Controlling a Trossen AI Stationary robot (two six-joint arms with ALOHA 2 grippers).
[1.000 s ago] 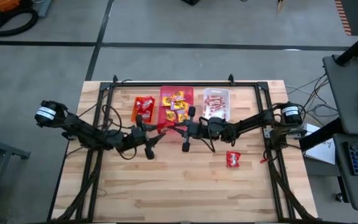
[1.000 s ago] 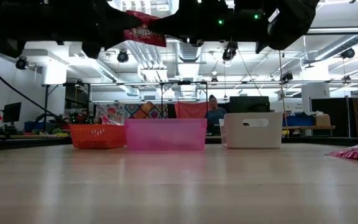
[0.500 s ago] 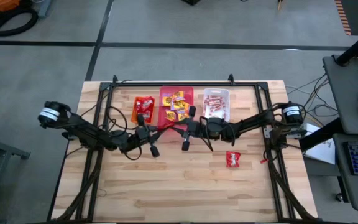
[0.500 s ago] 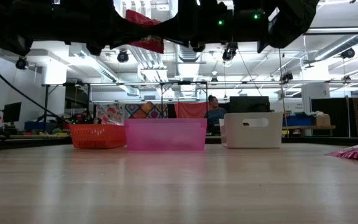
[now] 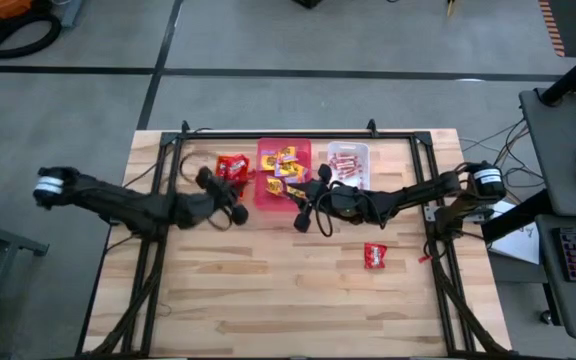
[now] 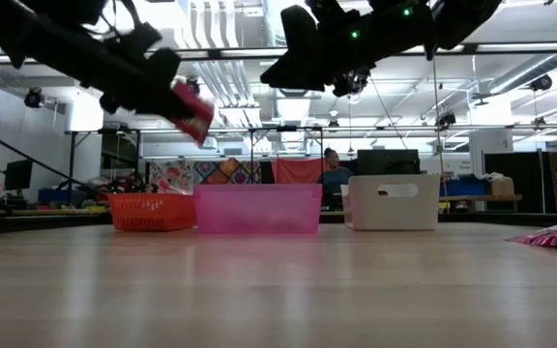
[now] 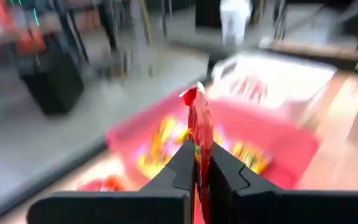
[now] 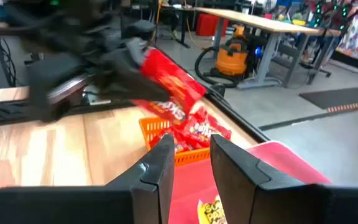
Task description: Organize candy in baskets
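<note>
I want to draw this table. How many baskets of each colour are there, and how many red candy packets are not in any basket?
Orange basket: 1
Pink basket: 1
White basket: 1
Red packets outside the baskets: 2, the held packet in the left hand and the loose packet on the table
Total: 5

Left end effector (image 5: 236, 196) is raised, its arm stretched in from the left — fingers (image 7: 185, 163) pinched together. Right end effector (image 5: 304, 208) hovers mid-bench, its fingers (image 8: 160, 163) parted.
</note>
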